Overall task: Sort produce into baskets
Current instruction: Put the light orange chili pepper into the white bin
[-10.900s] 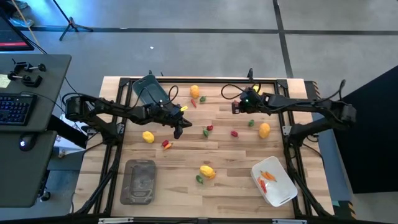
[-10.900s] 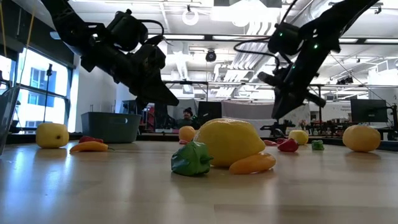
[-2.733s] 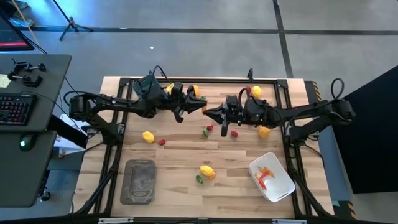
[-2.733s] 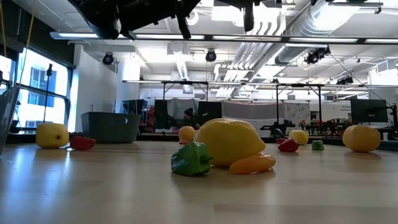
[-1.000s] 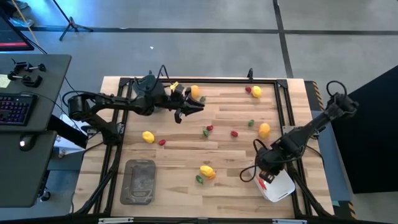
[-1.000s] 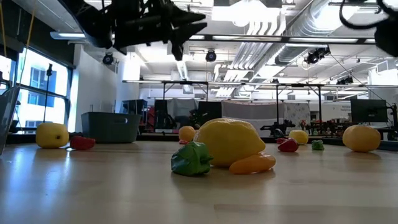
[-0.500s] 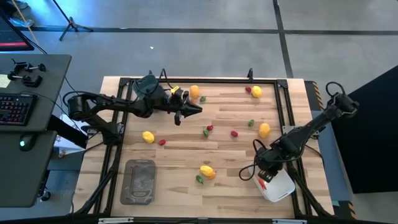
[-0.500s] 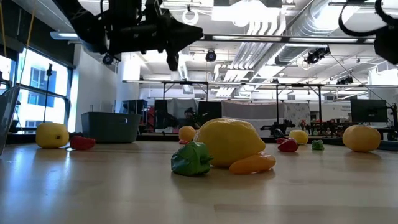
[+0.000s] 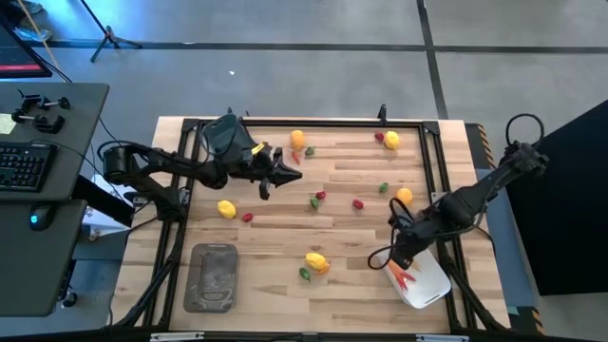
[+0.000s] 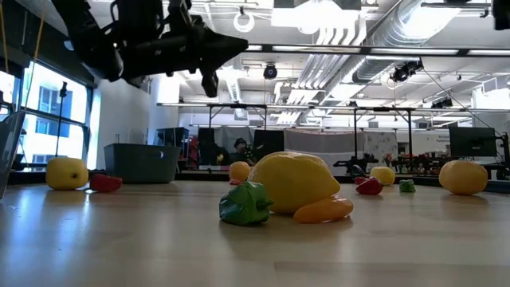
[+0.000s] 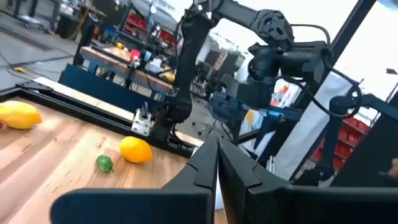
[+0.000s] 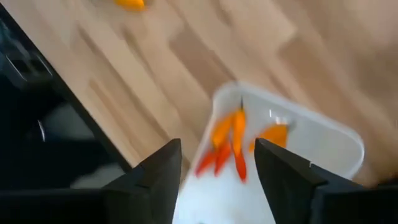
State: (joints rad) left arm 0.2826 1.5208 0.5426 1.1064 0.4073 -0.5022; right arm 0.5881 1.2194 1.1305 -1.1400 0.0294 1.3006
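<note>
Small toy produce lies scattered over the wooden table: lemons (image 9: 226, 209) (image 9: 316, 260) (image 9: 404, 197), an orange round (image 9: 297, 139), red (image 9: 358, 203) and green (image 9: 384, 188) pieces. My left gripper (image 9: 288, 172) hangs shut and empty above the table's far middle, beside the blue-grey tub (image 9: 226, 136). My right gripper (image 12: 217, 177) stands open above the white tub (image 12: 292, 134) at the near right. Several orange sticks (image 12: 231, 142) lie in that tub. The shallow grey tray (image 9: 214, 277) rests at the near left.
A black frame (image 9: 432, 180) runs along the table's edges. A desk with a keyboard (image 9: 24, 163) stands left of the table. Bare wood lies between the grey tray and the white tub, around a lemon and a green piece (image 9: 305, 273).
My left gripper has risen higher above the table. My right gripper has moved well toward the near edge, over the white tub, and orange sticks still show in the tub.
</note>
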